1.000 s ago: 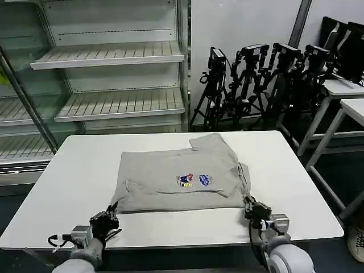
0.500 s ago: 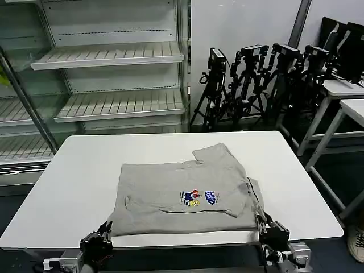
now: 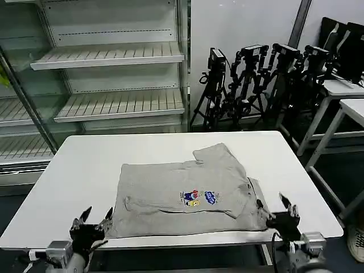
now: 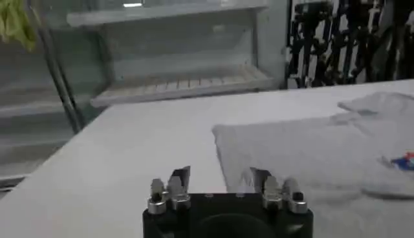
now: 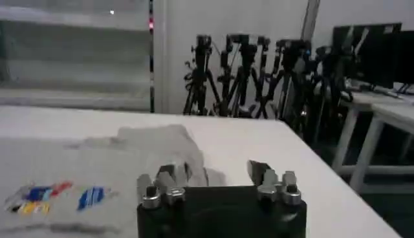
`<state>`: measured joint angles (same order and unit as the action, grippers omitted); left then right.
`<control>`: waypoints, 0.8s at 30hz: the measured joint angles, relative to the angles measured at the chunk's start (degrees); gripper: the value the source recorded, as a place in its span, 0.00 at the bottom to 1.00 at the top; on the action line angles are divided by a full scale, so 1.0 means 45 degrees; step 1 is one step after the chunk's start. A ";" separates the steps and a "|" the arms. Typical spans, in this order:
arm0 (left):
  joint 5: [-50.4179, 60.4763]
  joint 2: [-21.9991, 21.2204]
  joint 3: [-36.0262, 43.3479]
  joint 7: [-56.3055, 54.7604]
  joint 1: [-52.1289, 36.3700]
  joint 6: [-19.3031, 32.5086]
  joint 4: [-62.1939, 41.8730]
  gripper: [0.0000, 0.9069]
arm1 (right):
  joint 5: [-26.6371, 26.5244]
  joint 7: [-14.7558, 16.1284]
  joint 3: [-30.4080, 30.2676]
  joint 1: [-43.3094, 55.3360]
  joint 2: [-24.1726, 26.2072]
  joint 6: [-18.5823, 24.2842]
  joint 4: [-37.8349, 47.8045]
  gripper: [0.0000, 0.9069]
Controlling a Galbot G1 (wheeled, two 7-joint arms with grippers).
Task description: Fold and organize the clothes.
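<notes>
Since half a second ago I am letting go: both of my grippers, then pinched at the near corners of the T-shirt point(image 3: 185, 190), are now spreading wide and holding nothing. My left gripper point(image 3: 91, 220) is hovering just beside the shirt's near left corner, and my right gripper point(image 3: 284, 209) is sitting just off its near right corner. The T-shirt is lying folded and flat on the white tabletop point(image 3: 79, 170), print facing up, close to the near edge.
</notes>
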<state>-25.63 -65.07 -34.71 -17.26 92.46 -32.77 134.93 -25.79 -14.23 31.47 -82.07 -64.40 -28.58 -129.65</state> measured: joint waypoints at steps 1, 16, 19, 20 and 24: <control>-0.0149 0.0109 0.0047 -0.0049 -0.0304 -0.0005 -0.0162 1.00 | -0.0067 -0.0050 -0.0217 0.0469 -0.0004 -0.0064 0.0270 1.00; -0.1210 0.1035 0.2238 -0.0304 -0.6093 -0.0062 -0.4615 1.00 | -0.0454 -0.0134 -0.3380 0.7267 -0.0637 -0.0765 0.5996 1.00; -0.1305 0.1023 0.2793 -0.0308 -0.7044 -0.0083 -0.5557 1.00 | -0.0378 -0.0068 -0.3878 0.8422 -0.0894 -0.0819 0.7256 1.00; -0.1321 0.1018 0.2980 -0.0312 -0.7327 -0.0088 -0.5868 1.00 | -0.0354 -0.0053 -0.4007 0.8740 -0.0974 -0.0831 0.7630 1.00; -0.1411 0.0965 0.3648 -0.0298 -0.8309 -0.0092 -0.6967 1.00 | -0.0200 -0.0035 -0.4426 0.9996 -0.1333 -0.0797 0.9169 1.00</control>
<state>-31.97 -60.72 -18.29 -18.60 55.07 -33.18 103.57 -26.69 -14.39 11.56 -37.08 -70.40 -32.17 -88.39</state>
